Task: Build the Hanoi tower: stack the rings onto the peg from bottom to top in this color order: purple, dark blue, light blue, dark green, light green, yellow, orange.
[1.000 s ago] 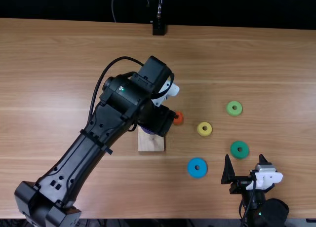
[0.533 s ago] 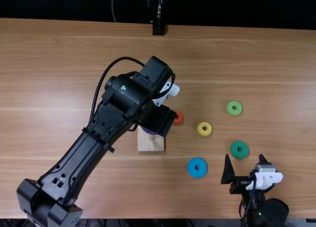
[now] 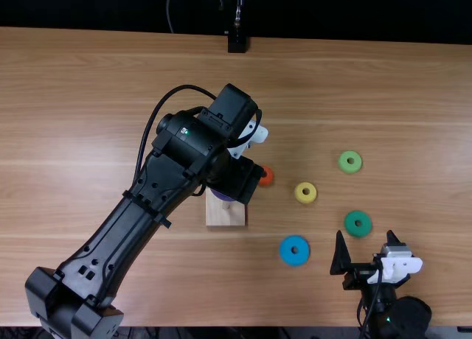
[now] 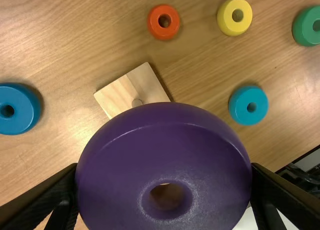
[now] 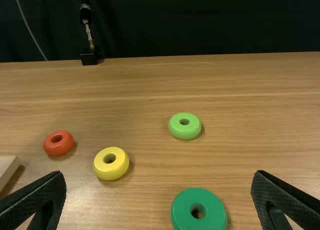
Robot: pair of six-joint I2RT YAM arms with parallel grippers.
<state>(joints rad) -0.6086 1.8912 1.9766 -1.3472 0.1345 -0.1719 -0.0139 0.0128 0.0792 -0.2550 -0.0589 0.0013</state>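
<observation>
1. Right gripper: at the near side of the worktop, fingers parted, nothing between them. You have no call for it in this step.
2. Light blue ring: flat on the worktop, third in the order.
3. Dark green ring: flat, just beyond the right gripper; fourth.
4. Wooden base, with peg: upright and bare of rings, ready for your first piece.
5. Purple ring: gripped between the fingers of the left gripper, held above the worktop by the base. Step in hand: placing the bottom ring. The peg's tip shows past the ring's rim, so you would likely need to shift the hole over it, then lower and release.
6. Dark blue ring: flat, on the other side of the base from the light blue one; your next pick once purple is seated.
7. Yellow ring: flat, sixth.
8. Orange ring: flat, beside yellow; last.
9. Light green ring: flat, farthest from you; fifth.
</observation>
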